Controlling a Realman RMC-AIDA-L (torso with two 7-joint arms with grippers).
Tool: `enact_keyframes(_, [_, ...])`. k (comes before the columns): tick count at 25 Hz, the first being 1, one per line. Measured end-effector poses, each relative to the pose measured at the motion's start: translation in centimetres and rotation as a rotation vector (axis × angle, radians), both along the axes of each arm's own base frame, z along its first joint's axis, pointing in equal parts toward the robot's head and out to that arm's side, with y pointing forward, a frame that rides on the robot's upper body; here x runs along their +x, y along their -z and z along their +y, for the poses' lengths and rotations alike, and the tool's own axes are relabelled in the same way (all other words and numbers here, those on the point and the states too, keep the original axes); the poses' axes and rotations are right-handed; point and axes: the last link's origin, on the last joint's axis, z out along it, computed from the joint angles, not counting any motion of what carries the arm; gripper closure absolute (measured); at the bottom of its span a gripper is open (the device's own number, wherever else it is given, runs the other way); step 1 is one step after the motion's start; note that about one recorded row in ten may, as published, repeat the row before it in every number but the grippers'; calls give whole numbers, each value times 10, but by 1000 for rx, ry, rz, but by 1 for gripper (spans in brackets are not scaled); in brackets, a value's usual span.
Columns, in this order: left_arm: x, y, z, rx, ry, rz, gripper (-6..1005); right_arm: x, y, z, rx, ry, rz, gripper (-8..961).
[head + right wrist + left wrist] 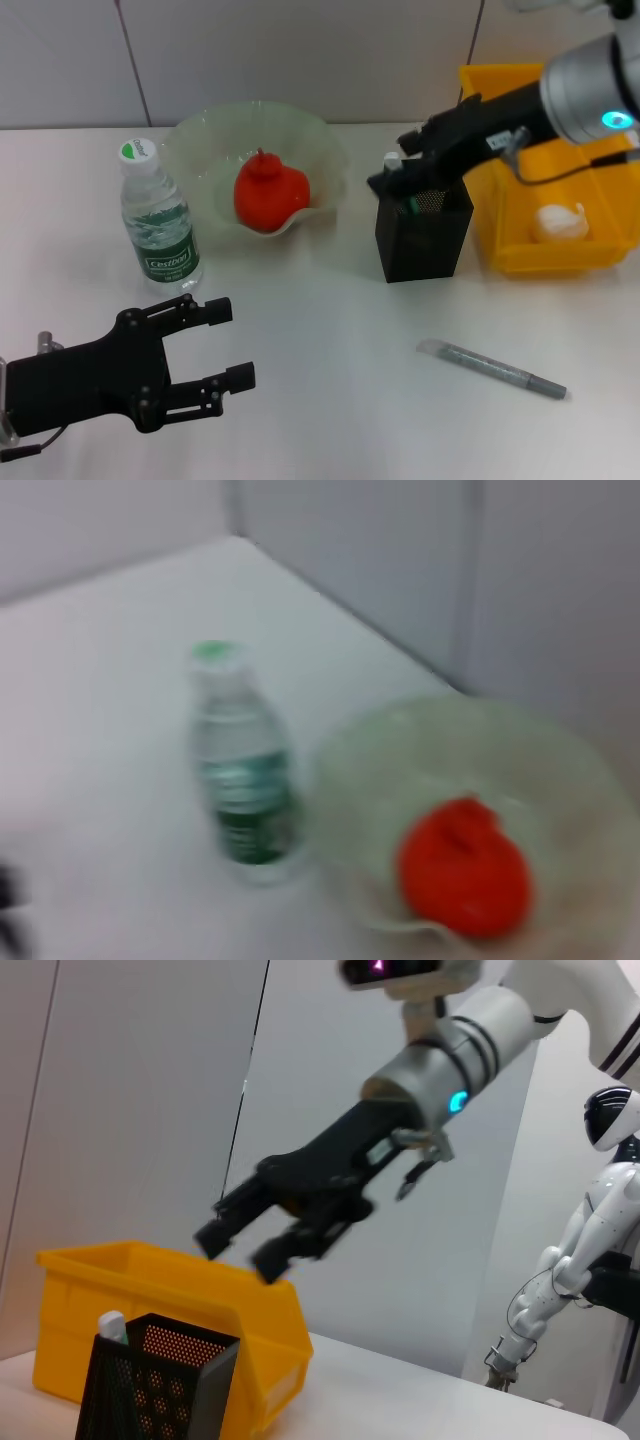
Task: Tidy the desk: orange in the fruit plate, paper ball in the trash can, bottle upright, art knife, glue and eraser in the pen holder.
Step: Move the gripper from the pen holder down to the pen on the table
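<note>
Head view: the orange sits in the fruit plate, the bottle upright beside it. Right gripper hovers, fingers parted and empty, over the pen holder, next to the trash can. Left gripper hovers wide open above the desk.

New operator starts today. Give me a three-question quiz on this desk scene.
1. True or false: the orange lies in the fruit plate.
2. The bottle is: A) upright B) lying down.
3. Which claw hangs over the pen holder?

Key: 1 true. 2 A. 3 the right claw; the left claw waits open, low over the desk.
</note>
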Motion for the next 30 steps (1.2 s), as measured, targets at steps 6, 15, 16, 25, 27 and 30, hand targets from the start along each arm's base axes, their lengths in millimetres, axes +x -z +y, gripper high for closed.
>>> enact_keyframes(6, [0,0,0,0,0,1,187,7,-12,-35,-174,-21,-14,261])
enact_keyframes(15, [1,1,0,-1,5,-2,187,43,-8,-47,-329,148,-210,260])
enact_keyframes(16, [1,1,0,-1,5,-2,187,47,-5,-45,-335,166,-227,260])
enact_keyframes(25, [0,3,-3,-13,8,8,187,59,28,-33,-361,166,-313,260])
enact_keyframes(27, [0,3,-3,-13,8,8,187,61,34,-31,-359,159,-338,260])
enact_keyframes(30, [-2,8,-7,-46,15,32,187,65,42,-27,-345,153,-377,261])
